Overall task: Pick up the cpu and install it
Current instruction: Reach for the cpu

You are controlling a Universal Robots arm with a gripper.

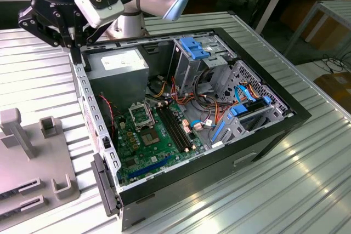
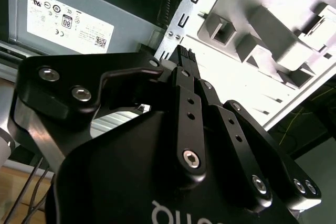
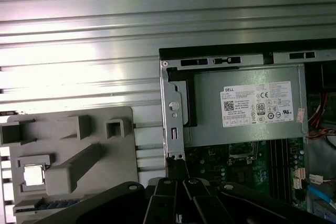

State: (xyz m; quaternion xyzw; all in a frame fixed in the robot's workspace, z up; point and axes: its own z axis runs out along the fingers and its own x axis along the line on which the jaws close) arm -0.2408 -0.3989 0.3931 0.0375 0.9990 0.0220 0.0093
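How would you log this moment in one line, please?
cpu on grey fixture | gripper shut, by computer case edge | install not started

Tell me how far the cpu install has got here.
Nothing looks done yet: the cpu lies in the grey fixture beside the computer case. In hand: the gripper, shut and empty, hangs over the case's edge by the power supply. Left: picking up the cpu and seating it on the motherboard.
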